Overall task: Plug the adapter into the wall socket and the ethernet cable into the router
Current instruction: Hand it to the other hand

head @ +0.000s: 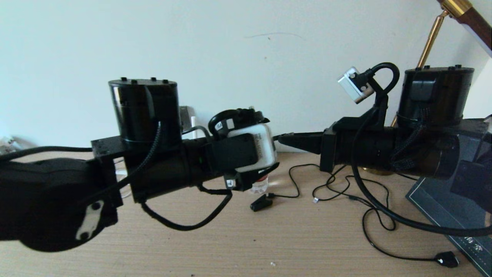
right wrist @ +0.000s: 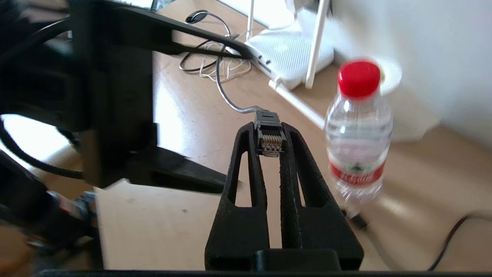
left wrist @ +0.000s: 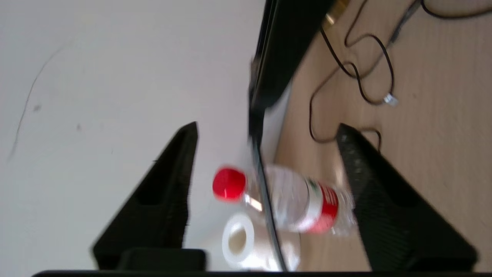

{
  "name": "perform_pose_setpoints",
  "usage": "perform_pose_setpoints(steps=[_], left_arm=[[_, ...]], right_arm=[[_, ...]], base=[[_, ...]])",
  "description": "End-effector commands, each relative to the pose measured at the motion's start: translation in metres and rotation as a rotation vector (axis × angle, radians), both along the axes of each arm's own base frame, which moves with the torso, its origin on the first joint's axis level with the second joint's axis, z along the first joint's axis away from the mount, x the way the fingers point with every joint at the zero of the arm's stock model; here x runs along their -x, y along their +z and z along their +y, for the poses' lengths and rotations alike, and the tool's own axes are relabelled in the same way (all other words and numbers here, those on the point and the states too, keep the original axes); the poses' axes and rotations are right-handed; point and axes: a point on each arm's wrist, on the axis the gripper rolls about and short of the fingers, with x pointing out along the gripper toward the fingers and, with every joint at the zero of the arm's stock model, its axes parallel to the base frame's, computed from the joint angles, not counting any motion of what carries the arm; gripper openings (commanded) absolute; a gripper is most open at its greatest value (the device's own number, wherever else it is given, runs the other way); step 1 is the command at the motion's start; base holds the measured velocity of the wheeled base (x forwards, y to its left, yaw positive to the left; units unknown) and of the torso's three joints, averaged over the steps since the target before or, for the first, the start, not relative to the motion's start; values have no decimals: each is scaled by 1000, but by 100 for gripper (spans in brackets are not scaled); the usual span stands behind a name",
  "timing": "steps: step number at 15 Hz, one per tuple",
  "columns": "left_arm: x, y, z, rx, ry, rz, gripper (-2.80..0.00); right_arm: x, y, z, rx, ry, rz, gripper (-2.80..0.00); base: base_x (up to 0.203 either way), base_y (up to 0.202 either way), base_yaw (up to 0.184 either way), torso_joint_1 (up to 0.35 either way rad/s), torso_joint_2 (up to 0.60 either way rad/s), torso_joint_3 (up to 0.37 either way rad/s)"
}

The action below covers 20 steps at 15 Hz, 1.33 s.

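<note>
My right gripper is shut on the ethernet cable's plug, whose clear tip and contacts face the wrist camera. The cable trails from the plug toward the white router, which lies by the wall with its stick antennas up. In the head view the right gripper points left, its tip just off my left wrist. My left gripper is open in the air, and the cable hangs between its fingers. The adapter is out of view. A sliver of grey plate shows on the wall behind the left arm.
A clear water bottle with a red cap stands near the wall beside a white tape roll. Thin black wires, a black clip and a chunky black plug lie on the wooden table. A dark board and a brass lamp stem are at the right.
</note>
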Motion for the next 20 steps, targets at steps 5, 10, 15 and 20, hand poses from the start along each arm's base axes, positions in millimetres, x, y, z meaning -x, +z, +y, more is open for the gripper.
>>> perform_pose_setpoints(steps=[5, 10, 15, 20], left_arm=[[9, -6, 65, 154, 215, 91, 0], [-7, -20, 83, 316, 183, 86, 0], [-1, -41, 87, 384, 139, 136, 0], [-20, -26, 75, 435, 92, -13, 0]], right_arm=[[11, 0, 14, -168, -3, 394, -280], [-5, 23, 44, -252, -27, 724, -280], [-27, 40, 71, -334, -53, 943, -280], [-45, 56, 72, -436, -52, 1087, -280]], base=[[0, 0, 0, 0, 0, 0], [0, 0, 0, 0, 0, 0], [0, 0, 0, 0, 0, 0], [0, 0, 0, 0, 0, 0]])
